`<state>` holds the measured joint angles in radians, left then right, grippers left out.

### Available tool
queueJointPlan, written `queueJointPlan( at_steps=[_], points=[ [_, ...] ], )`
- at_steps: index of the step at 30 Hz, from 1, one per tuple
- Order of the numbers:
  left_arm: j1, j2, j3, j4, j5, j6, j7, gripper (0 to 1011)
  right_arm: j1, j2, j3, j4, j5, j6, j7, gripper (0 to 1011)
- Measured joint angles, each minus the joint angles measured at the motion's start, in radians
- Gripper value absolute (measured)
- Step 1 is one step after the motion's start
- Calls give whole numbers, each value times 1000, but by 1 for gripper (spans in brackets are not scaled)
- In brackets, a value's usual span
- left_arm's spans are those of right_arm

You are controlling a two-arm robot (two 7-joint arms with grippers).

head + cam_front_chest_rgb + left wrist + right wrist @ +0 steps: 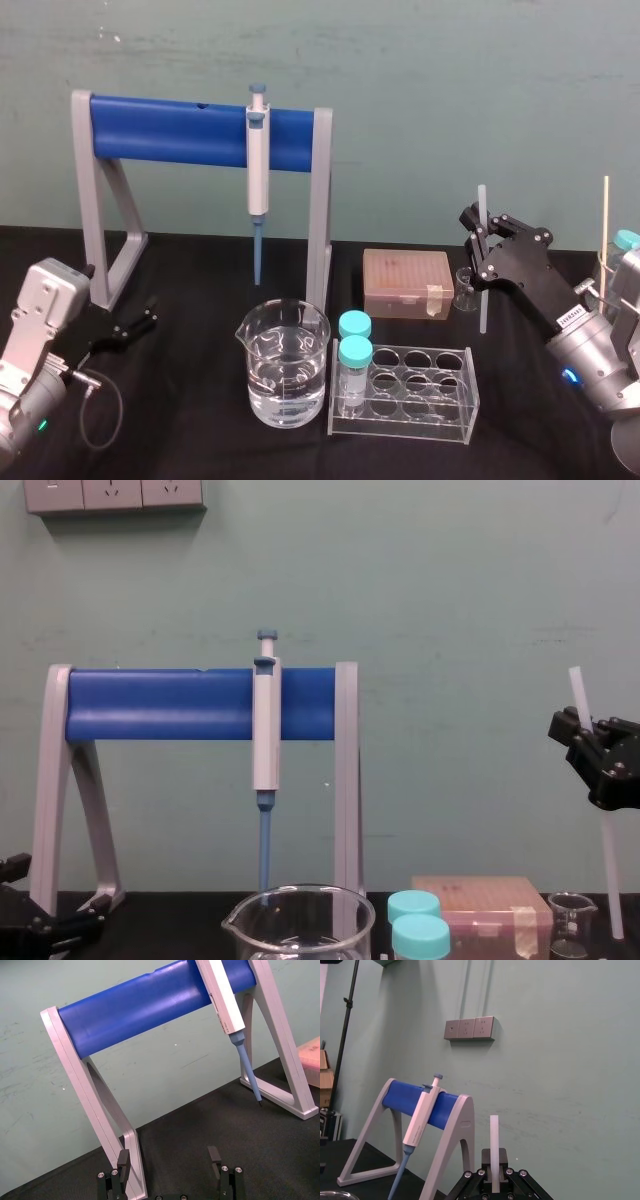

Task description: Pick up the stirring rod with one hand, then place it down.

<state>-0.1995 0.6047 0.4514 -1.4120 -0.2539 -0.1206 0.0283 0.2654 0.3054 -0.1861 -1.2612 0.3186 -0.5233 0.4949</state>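
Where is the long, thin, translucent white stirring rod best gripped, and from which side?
On its upper shaft, from the right, as the black right gripper does now: shut across the translucent white stirring rod a little below its top. Thin, straight and nearly upright, it probably suits a sideways pinch. The left gripper sits idle, open, low on the left.

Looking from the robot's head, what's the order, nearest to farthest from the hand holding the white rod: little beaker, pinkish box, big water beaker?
From the right hand, gripping the stirring rod:
1. Little beaker, beside the rod's lower part.
2. Pinkish box, further left.
3. Big water beaker, front centre.
Left hand idles far left.
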Motion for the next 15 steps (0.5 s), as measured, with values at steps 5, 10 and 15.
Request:
queueJointPlan(
  at_steps=[5, 10, 15],
  points=[
    [0, 0, 0, 0, 0, 0, 0, 1000, 0, 0, 0, 0, 0, 0, 0, 66],
    [0, 0, 0, 0, 0, 0, 0, 1001, 0, 0, 0, 0, 0, 0, 0, 66],
    [0, 0, 0, 0, 0, 0, 0, 1000, 0, 0, 0, 0, 0, 0, 0, 66]
  ],
)
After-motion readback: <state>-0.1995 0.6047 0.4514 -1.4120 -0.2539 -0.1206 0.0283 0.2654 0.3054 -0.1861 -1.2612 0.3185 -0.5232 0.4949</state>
